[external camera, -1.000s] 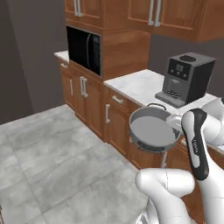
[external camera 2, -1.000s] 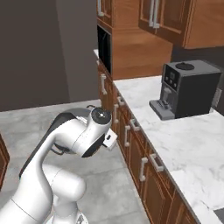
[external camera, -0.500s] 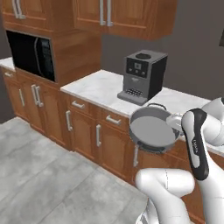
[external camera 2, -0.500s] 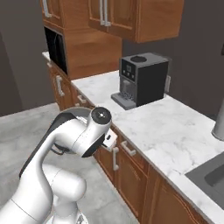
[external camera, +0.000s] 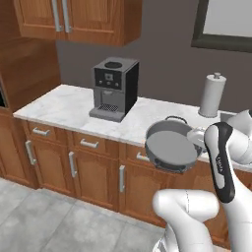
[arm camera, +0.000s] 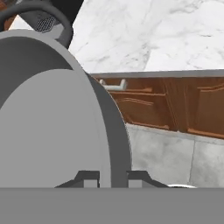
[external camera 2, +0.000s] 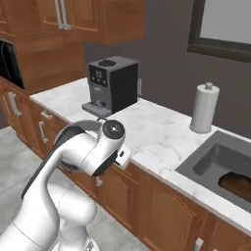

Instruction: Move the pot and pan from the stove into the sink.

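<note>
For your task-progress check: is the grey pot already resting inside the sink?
No, the pot hangs in the air before the cabinets, gripped at its rim, away from the sink.

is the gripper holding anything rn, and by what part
Yes: the gripper is shut on the pot, pinching its side wall at the rim.

Matt grey metal pot (external camera: 170,147) (veined marble counter (external camera: 74,106))

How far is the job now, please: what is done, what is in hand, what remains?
Done: the shallow dark brown skillet lies in the dark grey recessed sink. In hand: the end effector is shut on the rim of the wide grey metal pot, held in front of the marble counter. Left: placing the pot into the sink.
</note>
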Robot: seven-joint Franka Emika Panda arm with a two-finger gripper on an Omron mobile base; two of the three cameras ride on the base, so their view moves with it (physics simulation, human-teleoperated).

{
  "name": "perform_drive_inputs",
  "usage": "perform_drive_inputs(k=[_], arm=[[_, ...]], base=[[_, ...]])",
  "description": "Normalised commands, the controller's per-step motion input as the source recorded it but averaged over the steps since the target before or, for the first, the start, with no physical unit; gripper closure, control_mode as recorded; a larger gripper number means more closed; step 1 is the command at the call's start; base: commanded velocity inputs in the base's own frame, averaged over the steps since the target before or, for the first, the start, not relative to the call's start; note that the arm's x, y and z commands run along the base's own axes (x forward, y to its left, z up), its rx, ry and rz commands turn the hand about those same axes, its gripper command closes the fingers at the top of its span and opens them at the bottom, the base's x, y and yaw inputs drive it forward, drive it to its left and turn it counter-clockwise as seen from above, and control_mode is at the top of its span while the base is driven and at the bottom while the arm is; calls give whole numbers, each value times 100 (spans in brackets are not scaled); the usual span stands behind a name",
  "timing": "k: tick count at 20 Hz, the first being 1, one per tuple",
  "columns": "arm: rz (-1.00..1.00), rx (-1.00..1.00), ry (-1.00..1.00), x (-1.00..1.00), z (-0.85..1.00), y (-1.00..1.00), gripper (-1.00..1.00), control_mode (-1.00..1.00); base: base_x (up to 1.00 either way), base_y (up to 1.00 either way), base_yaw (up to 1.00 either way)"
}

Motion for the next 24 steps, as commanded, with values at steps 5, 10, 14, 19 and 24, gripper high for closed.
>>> perform_drive_inputs(k=[5, 10, 14, 19, 24], arm=[[0, 0, 0, 0, 0, 0, 100, 100], [0, 0, 0, 0, 0, 0, 100, 100], [0, 0, 0, 0, 0, 0, 100, 100], [0, 0, 0, 0, 0, 0, 100, 100], [0, 0, 0, 0, 0, 0, 100, 100]], base=[[4, 0, -49], [4, 0, -49], [6, 0, -48], [6, 0, -48], [7, -5, -47]])
